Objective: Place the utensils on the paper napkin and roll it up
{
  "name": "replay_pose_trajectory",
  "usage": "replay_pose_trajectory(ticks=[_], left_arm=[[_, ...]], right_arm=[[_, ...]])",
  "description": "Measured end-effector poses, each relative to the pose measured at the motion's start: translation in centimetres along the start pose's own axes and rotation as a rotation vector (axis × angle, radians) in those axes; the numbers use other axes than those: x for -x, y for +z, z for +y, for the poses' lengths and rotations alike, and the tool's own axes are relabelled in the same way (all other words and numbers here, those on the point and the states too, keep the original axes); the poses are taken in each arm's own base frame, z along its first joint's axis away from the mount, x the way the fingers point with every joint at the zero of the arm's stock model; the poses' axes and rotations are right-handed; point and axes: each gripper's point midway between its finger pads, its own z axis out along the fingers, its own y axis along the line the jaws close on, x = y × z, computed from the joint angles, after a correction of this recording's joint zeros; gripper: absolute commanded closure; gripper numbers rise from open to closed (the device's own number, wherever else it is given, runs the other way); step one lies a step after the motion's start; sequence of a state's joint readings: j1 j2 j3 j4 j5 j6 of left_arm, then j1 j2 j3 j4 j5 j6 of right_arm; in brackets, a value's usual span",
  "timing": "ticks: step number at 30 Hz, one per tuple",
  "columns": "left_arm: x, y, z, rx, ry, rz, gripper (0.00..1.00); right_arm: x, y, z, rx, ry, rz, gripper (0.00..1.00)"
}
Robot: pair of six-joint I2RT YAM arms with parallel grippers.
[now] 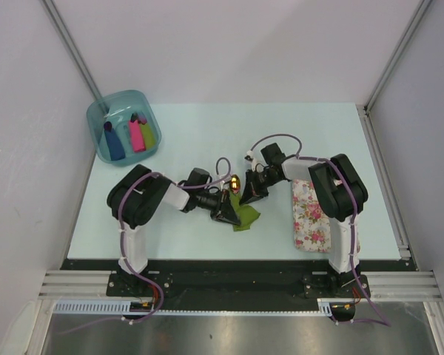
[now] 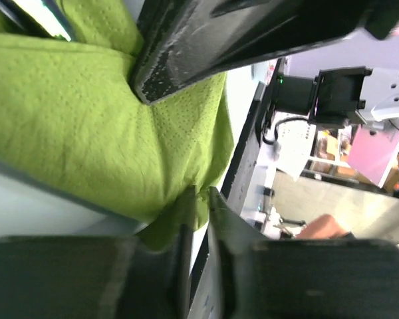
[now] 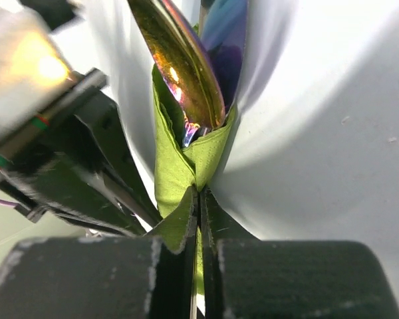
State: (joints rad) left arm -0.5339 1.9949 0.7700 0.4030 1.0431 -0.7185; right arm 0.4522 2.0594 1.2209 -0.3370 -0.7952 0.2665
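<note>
Our two arms fold inward and our claws meet over the middle of the worktop [image 1: 200, 140].
Our left arm [image 1: 137, 200] bends at the elbow and reaches right; the left claw [image 1: 223, 213] sits low, fingers [image 2: 120, 279] pressed nearly together on a fold of the paper napkin [image 1: 246, 217]. Our right arm [image 1: 339, 188] reaches left with its wrist tipped down, and the right claw [image 1: 246, 194] pinches the same sheet, fingers closed tight.

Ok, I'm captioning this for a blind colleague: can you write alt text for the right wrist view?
The right tool, with two black fingers, is pinched shut on a fold of thin olive-green paper napkin, which wraps around shiny iridescent metal utensil heads sticking out above. A pale table lies behind.
</note>
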Motion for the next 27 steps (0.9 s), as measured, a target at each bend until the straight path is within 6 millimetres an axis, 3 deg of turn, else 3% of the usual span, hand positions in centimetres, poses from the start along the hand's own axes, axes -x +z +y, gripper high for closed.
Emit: replay_pose_trajectory(ticks=[1,6,8,15,16,18,24,25,27], left_arm=[[0.2,-0.2,-0.1,0.002,0.007,-0.011,0.63],[2.5,-2.2,-1.3,0.043,0.066,-0.121,0.47],[3.9,-4.2,-2.1,0.078,0.1,-0.188,0.39],[9.4,-12.8,-6.0,0.216,0.328,-0.42,0.27],[9.8,-14.0,-6.3,0.242,0.348,-0.45,0.17],[10.5,-16.5,-6.6,0.303,0.371,-0.502,0.15],[11.5,-21.3,-6.2,0.465,0.422,-0.602,0.14],[11.5,-21.9,-6.4,0.491,0.44,-0.618,0.04],[11.6,-23.1,-7.1,0.536,0.481,-0.658,0.0]], right_arm=[[0.0,0.0,0.0,0.006,0.004,-0.002,1.0],[0.1,-0.1,0.1,0.02,0.015,-0.008,1.0],[0.1,-0.1,0.1,0.023,0.016,-0.008,1.0],[0.4,-0.2,0.2,0.028,0.038,-0.017,1.0],[0.4,-0.3,0.2,0.029,0.04,-0.02,1.0],[0.7,-0.4,0.4,0.033,0.037,-0.031,1.0],[1.9,-1.5,1.9,0.051,-0.01,-0.081,1.0],[2.1,-1.7,2.2,0.055,-0.019,-0.087,1.0],[2.2,-1.9,2.4,0.057,-0.029,-0.093,1.0]])
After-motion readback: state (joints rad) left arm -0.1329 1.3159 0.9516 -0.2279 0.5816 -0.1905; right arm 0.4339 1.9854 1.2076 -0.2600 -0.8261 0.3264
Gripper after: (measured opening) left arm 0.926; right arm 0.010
